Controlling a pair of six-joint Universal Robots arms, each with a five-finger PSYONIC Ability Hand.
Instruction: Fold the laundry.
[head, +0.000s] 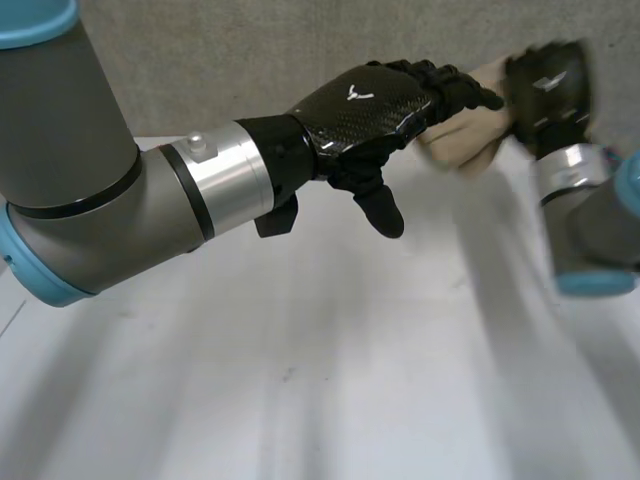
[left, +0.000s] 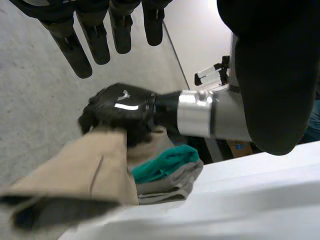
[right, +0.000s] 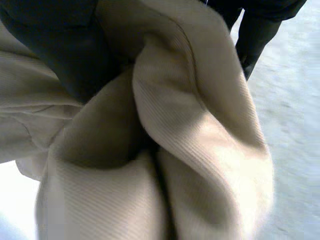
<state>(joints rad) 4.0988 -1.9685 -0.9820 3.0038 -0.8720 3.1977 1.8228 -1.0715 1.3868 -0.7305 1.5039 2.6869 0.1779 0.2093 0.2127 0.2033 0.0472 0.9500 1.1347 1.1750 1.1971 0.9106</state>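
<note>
A beige cloth (head: 465, 140) hangs bunched at the far side of the white table (head: 300, 380). My right hand (head: 548, 85) is shut on it from the side. In the right wrist view the beige cloth (right: 200, 125) is gathered in thick folds under my right hand (right: 65, 50). The left wrist view has my right hand (left: 120, 107) gripping the top edge of the beige cloth (left: 85, 170). My left hand (head: 370, 105) reaches across beside the cloth, its fingers (left: 75, 50) straight and holding nothing.
Just right of the beige cloth lie a teal garment (left: 167, 162) and a grey garment (left: 170, 185) at the table's (left: 250, 200) far edge. My left arm (head: 120, 200) crosses the left half of the table. A grey wall stands behind.
</note>
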